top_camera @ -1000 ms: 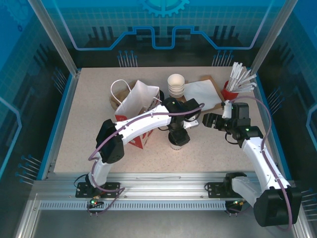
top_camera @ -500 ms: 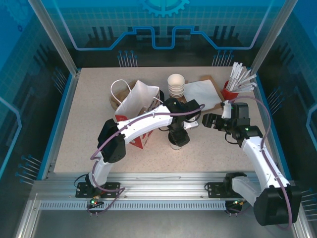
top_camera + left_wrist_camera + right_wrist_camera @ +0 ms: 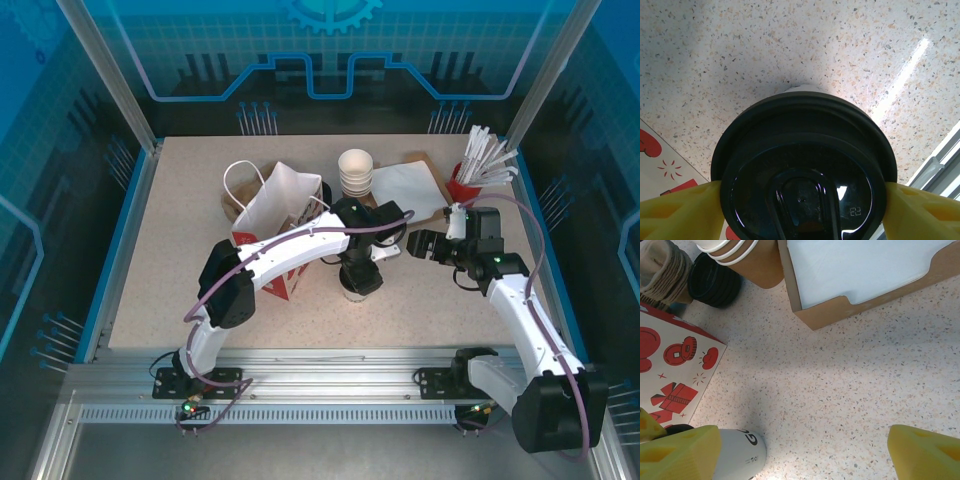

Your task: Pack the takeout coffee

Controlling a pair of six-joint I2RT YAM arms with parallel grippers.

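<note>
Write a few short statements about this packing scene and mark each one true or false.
1. The left hand straddles the black-lidded takeout coffee. True.
2. The right hand is shut. False: its fingers stand wide apart over bare table.
3. The takeout coffee already sits inside the paper bag. False: it stands on the table next to the bag.
4. A red holder of white sticks stands near the table's far right corner. True.
</note>
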